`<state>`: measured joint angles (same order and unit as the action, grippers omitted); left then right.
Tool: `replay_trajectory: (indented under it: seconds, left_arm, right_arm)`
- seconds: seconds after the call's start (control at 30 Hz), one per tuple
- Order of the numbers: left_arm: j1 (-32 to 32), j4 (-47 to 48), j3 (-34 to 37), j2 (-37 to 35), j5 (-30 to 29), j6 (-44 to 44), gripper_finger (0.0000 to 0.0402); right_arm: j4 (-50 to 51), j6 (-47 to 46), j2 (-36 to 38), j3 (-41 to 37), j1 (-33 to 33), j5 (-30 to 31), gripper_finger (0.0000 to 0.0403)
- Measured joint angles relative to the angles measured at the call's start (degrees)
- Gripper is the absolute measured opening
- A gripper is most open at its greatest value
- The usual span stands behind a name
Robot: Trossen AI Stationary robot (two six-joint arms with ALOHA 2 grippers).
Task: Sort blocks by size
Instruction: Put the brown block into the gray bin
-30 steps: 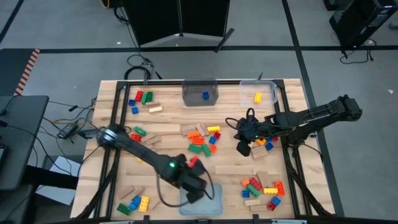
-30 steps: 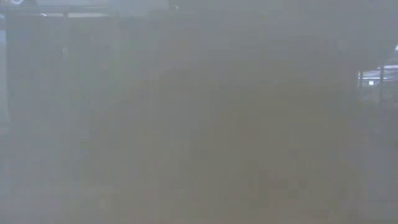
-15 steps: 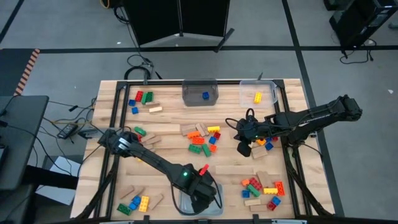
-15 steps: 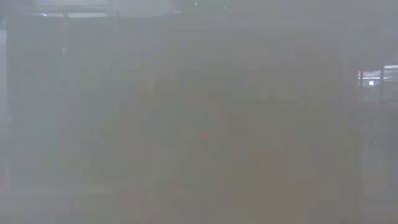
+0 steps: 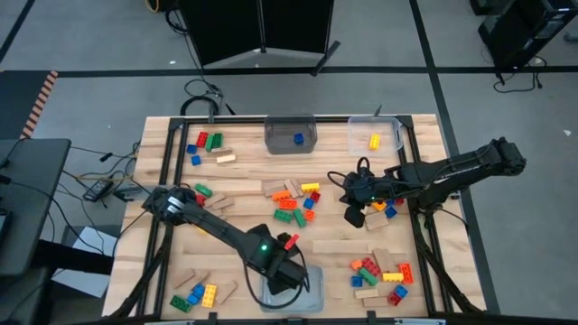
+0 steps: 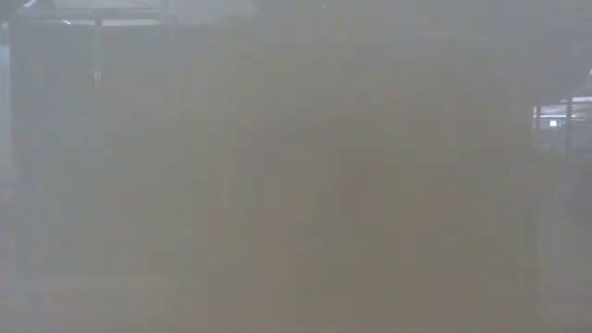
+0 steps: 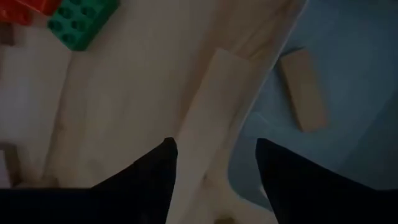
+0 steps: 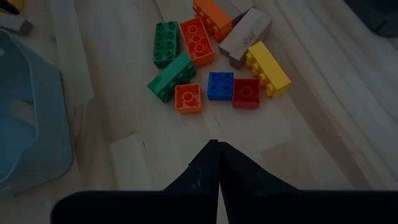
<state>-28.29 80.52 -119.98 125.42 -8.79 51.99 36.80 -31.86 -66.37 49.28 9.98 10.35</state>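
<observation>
My left gripper (image 5: 284, 278) (image 7: 215, 149) points down, open, over the far rim of a clear bin (image 5: 312, 298) at the table's near edge. Nothing is between its fingers. A small tan wooden block (image 7: 303, 90) lies flat on the bin's floor (image 7: 354, 124). A pale strip of the table top runs along the bin's rim, below the fingers. My right gripper (image 5: 354, 215) (image 8: 217, 155) hangs shut above the table, right of centre. Beyond it lie coloured bricks and a tan block (image 8: 244, 32). The low view shows only haze.
Two clear bins stand at the far edge, one with a blue brick (image 5: 298, 138), one with a yellow brick (image 5: 374, 140). Block piles lie far left (image 5: 206, 144), centre (image 5: 293, 200), near right (image 5: 379, 271) and near left (image 5: 194, 293). Long pale strips are part of the table top.
My left gripper has moved toward the table's near edge, out over the clear bin, and then drawn back a little toward the bin's far rim. My right arm has kept still.
</observation>
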Motion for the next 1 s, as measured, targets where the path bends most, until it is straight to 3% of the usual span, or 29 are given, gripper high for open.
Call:
replay_trajectory:
  seconds: [0.23,0.37,0.47,0.77,1.0]
  left_arm:
    - [0.20,3.46,0.01,-0.59,-0.37,-0.70,0.0224]
    - [0.54,5.06,4.75,-5.16,-2.18,0.16,0.0224]
    - [1.00,3.14,13.91,-12.50,-3.84,3.44,0.0224]
    - [3.03,-17.24,49.26,-37.57,-0.90,5.11,0.0224]
    - [9.60,-17.09,65.22,-51.88,0.88,-2.55,0.0224]
  right_arm:
    - [-0.39,-2.54,0.00,0.00,-0.82,-0.02,0.0021]
    - [-1.46,-5.17,0.00,0.00,-1.68,-0.02,0.0021]
    - [-2.73,-7.22,0.00,0.00,-2.27,-0.02,0.0021]
    - [-10.07,-13.57,0.00,0.00,-4.34,0.47,0.0021]
    - [-16.69,-19.79,0.00,0.00,-6.75,0.63,0.0021]
